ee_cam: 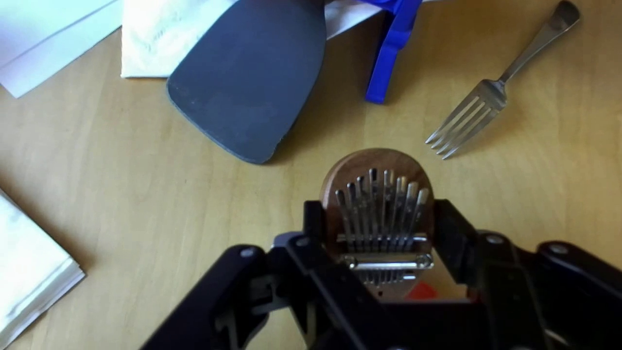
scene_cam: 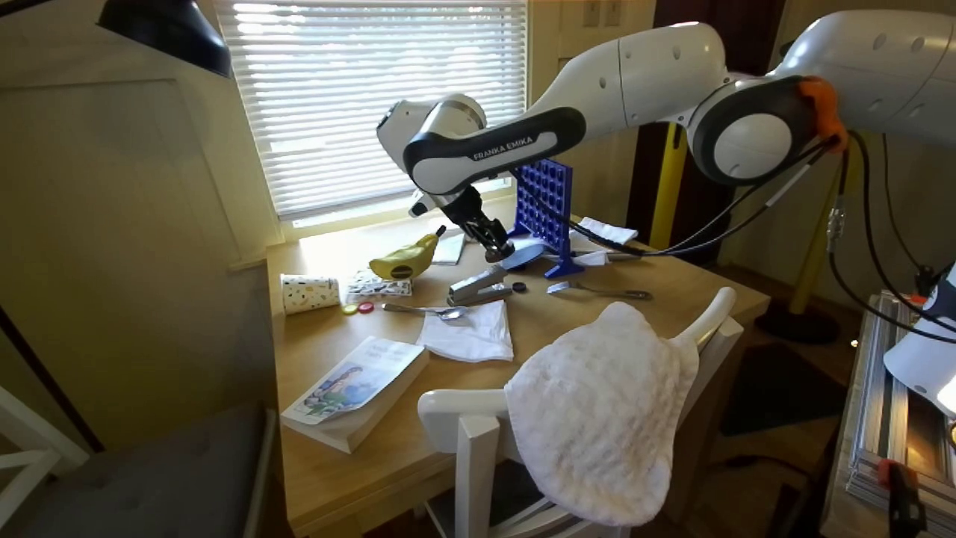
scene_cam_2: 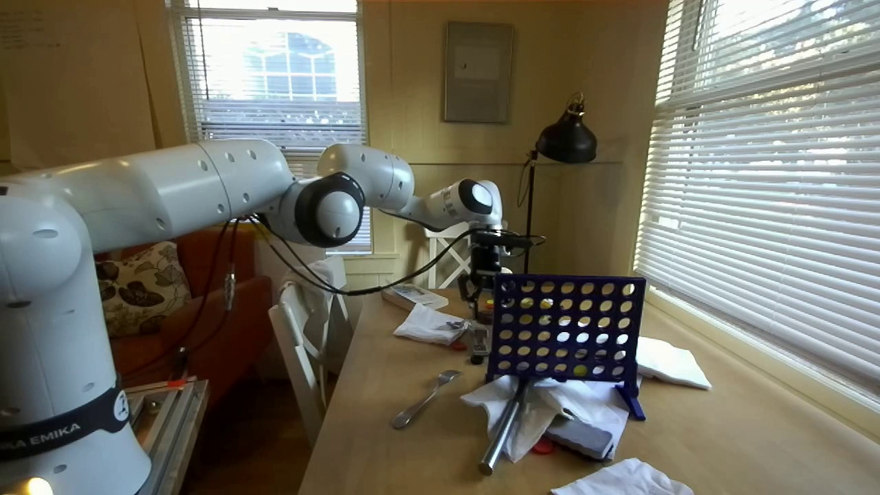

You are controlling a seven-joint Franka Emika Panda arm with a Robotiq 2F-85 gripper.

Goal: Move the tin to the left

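Above grained table [ee_cam: 146, 194] | claw [ee_cam: 380, 221] clamped around rounded wooden thumb piano [ee_cam: 380, 214], metal tines [ee_cam: 384, 204] | flat spatula [ee_cam: 252, 78] nearby

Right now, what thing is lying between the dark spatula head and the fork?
In the wrist view, the blue game rack's leg lies between the spatula head and the fork, with tabletop on either side.

In the wrist view the top edge cuts off the spatula [ee_cam: 252, 82], and the hand [ee_cam: 380, 226] hides part of the thumb piano [ee_cam: 381, 209]. In an exterior view the book [scene_cam: 358, 385] has print too blurred to read.
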